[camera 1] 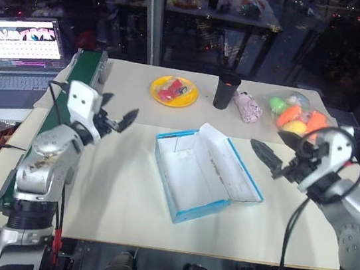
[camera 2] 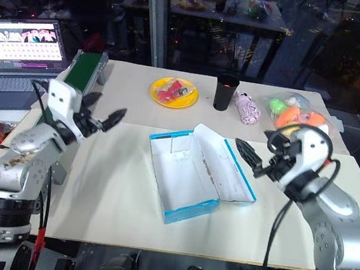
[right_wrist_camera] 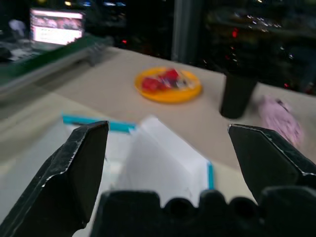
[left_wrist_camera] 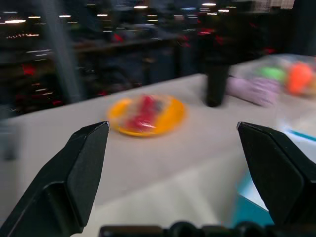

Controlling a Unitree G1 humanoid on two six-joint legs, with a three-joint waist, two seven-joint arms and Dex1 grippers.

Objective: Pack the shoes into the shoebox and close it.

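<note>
Shoebox sits open and empty mid-table between both arms. Small bag of red things lies on yellow plate at far edge, beyond box, left of centre. Left gripper nearer, fingers wide, empty; right gripper likewise wide, empty.

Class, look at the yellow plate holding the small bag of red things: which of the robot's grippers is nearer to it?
Left. The left gripper hovers just short of the yellow plate, on its left; the right gripper hangs right of the shoebox, farther off.
</note>
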